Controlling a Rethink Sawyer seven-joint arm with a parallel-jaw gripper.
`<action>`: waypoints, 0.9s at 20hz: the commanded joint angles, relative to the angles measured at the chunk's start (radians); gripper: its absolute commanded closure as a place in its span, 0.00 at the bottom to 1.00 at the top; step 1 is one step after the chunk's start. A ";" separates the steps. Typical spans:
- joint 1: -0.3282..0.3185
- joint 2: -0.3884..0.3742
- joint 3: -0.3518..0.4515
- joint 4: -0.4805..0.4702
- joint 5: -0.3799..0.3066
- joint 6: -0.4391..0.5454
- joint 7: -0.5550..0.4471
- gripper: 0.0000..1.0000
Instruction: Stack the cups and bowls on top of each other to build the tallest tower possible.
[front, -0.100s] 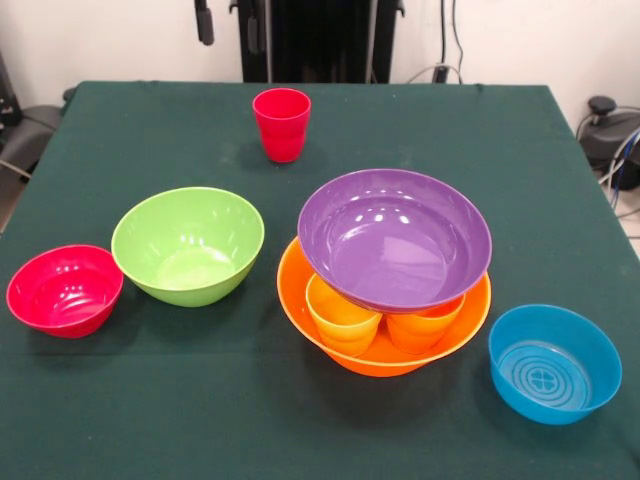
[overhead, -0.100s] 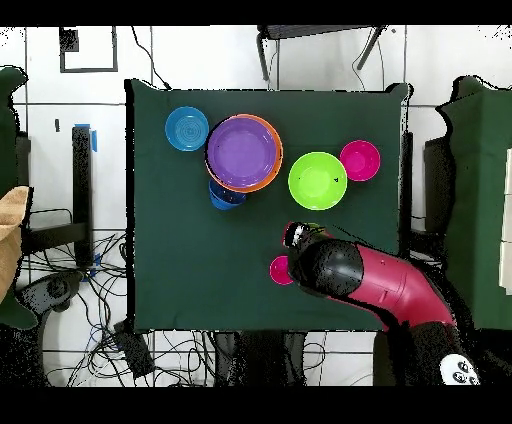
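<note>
The tower is a big orange bowl (front, -0.100s: 300, 300) (overhead, -0.100s: 276, 165) holding a yellow cup (front, -0.100s: 340, 318) and an orange cup (front, -0.100s: 425, 328), with the purple bowl (front, -0.100s: 395, 238) (overhead, -0.100s: 242, 152) resting tilted on them. A dark blue bowl (overhead, -0.100s: 224, 196) peeks out beside the stack in the overhead view only. Apart stand a lime green bowl (front, -0.100s: 188, 245) (overhead, -0.100s: 317, 180), a red bowl (front, -0.100s: 65, 290) (overhead, -0.100s: 360, 160), a light blue bowl (front, -0.100s: 555, 362) (overhead, -0.100s: 187, 128) and a red cup (front, -0.100s: 282, 122) (overhead, -0.100s: 280, 270). My gripper (overhead, -0.100s: 294, 236) shows from above, at the arm's end, close to the red cup.
The red and black arm (overhead, -0.100s: 385, 285) reaches over the table corner near the red cup. A dark green cloth (front, -0.100s: 150, 420) covers the table. Cables and chairs lie on the floor around it.
</note>
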 joint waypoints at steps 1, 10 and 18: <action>0.008 0.069 0.104 0.055 -0.067 -0.083 0.006 0.00; 0.045 0.103 0.093 0.049 -0.065 -0.123 0.046 0.00; 0.117 0.125 0.047 0.056 -0.056 -0.168 0.106 0.00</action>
